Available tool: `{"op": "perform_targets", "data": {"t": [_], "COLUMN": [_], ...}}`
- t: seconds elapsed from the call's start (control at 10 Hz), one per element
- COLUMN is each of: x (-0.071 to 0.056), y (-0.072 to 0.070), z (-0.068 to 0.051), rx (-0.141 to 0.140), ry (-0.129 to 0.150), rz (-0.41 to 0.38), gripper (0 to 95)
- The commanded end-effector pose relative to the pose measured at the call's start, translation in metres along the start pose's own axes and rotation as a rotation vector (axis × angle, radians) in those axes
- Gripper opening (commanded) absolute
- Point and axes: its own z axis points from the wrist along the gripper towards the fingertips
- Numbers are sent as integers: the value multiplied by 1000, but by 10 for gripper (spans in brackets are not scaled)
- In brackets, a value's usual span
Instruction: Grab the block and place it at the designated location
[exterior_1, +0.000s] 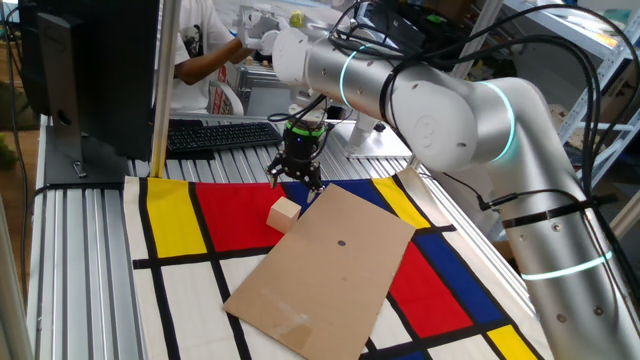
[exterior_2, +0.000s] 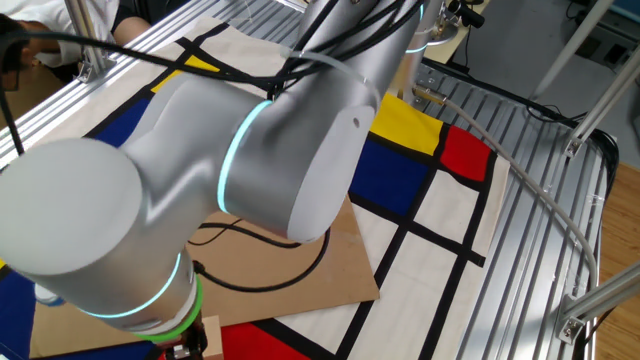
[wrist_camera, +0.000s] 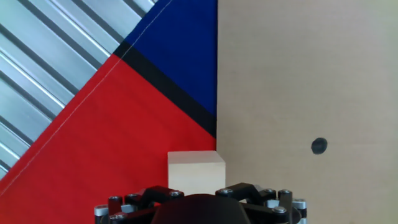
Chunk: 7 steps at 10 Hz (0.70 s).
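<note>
The block (exterior_1: 285, 213) is resting on the red panel of the patterned mat (exterior_1: 228, 212), touching the edge of the cardboard rectangle (exterior_1: 325, 265) – not on it. The gripper (exterior_1: 296, 181) is hanging above the block, clear of it, holding nothing; its fingers are appearing spread. The dark dot (wrist_camera: 319, 145) is sitting uncovered – well apart from the block
</note>
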Motion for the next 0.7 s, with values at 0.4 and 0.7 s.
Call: {"op": "perform_targets", "data": {"t": [0.4,0.7], "x": [5,6], "y": [-6,-4], "z": [23,28], "rx": [-14,-36], "ry": [-15,-16], "rz": [-11,-19], "gripper": [950,950]}}
